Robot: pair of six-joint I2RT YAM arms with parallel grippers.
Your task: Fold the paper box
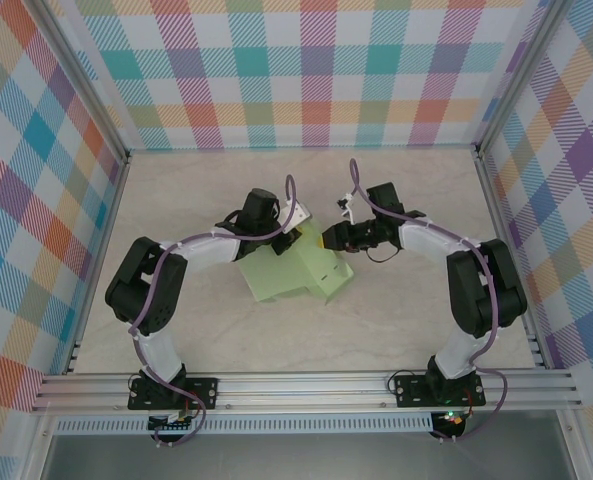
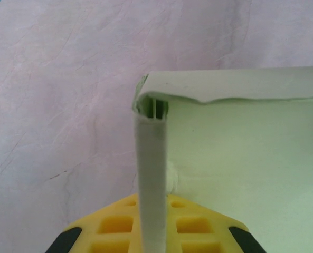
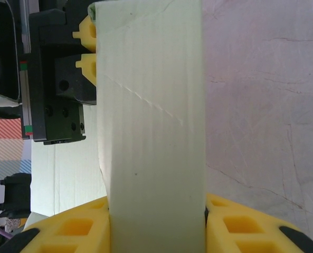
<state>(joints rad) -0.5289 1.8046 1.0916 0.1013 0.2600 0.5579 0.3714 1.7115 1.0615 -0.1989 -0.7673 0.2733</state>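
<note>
Two arms bend inward over the pale marbled table (image 1: 206, 330) and meet at the paper box (image 1: 288, 272). The box lies about mid-table between them, partly folded, with its walls raised.

On the left, the left gripper (image 1: 295, 236) comes down on the far left part of the box. In its wrist view the yellow fingers (image 2: 111, 226) are drawn narrow and pinch a thin upright wall of card, seen edge-on. That wall meets a second raised wall at a corner (image 2: 148, 103), with the green floor of the box spreading away to the right.

On the right, the right gripper (image 1: 328, 240) reaches the box's far right end, just beside the left gripper. In its wrist view a broad panel of the paper box (image 3: 151, 132) stands between its yellow fingers (image 3: 72, 229). The panel fills the gap and touches the pads on both sides, so the gripper holds the box at a middling width. The left gripper's black body (image 3: 58, 68) shows just beyond the panel.
</note>
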